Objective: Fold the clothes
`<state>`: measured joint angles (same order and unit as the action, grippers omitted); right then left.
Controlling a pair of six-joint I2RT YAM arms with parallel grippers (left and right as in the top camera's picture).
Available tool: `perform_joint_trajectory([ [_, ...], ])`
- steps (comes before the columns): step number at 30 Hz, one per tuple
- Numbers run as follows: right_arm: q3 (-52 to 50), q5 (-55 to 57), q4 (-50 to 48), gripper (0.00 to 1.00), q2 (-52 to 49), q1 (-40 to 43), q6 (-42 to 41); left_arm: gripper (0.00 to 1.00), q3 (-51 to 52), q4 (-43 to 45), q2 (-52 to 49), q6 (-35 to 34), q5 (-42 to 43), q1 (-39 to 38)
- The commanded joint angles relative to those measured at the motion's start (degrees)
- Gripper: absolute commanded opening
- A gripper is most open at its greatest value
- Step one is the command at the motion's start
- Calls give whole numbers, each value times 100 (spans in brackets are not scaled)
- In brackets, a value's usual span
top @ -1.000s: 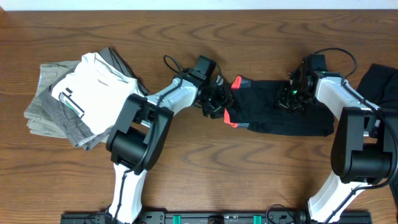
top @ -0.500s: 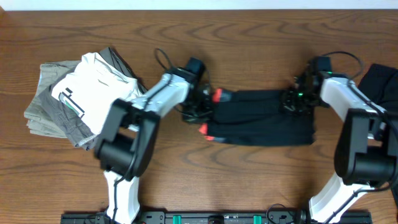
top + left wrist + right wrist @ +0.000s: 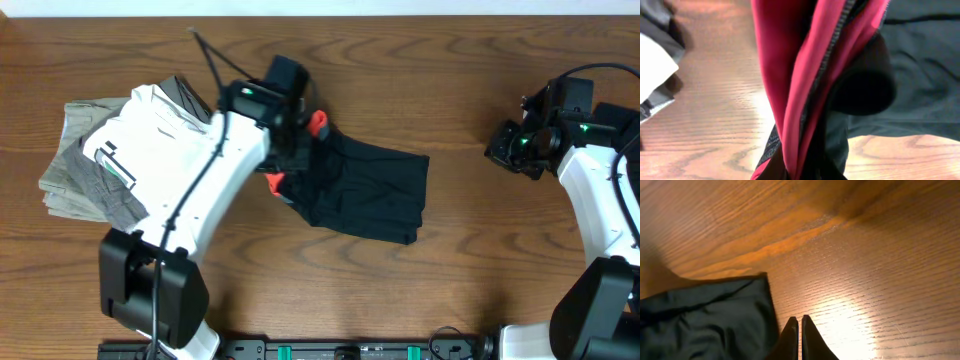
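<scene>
The black trousers (image 3: 370,185) lie folded and bunched on the table's middle, with their coral red waistband edge (image 3: 318,122) lifted at the left end. My left gripper (image 3: 298,135) is shut on that waistband. In the left wrist view the red band (image 3: 790,75) fills the centre and hides the fingers, with the black fabric (image 3: 920,75) to the right. My right gripper (image 3: 515,148) is at the far right, apart from the trousers. Its fingers (image 3: 800,330) are shut and empty above bare wood, beside a black cloth edge (image 3: 705,320).
A stack of folded grey and white clothes (image 3: 120,160) lies at the left of the wooden table (image 3: 450,290); its edge shows in the left wrist view (image 3: 652,65). The arm bases stand at the front edge.
The left gripper has pulled the trousers left toward the stack, lifting the waistband. The right gripper has lifted off the trouser end and moved away to the right.
</scene>
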<state>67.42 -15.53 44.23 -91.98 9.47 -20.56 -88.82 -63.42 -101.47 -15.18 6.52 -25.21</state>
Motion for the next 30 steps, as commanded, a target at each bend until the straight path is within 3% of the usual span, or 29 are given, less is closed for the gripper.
perform_joint_trajectory([
  [1, -2, 74, 63, 3, 15, -11, -2, 6, -74, 44, -2, -352, -393, -632],
  [11, -2, 74, 107, 3, 15, -11, -2, 6, -68, 544, -470, -1283, -876, -2295],
  [19, -2, 76, 254, 3, 15, -11, 0, 6, -68, 1003, -1368, -1561, -608, -2577],
  [25, -2, 79, 258, 3, 15, -11, 0, 6, -87, 1296, -1497, -1613, -214, -2577],
  [30, -4, 81, 260, 3, 15, -11, 0, 6, -247, 1311, -1495, -1886, 608, -2575],
])
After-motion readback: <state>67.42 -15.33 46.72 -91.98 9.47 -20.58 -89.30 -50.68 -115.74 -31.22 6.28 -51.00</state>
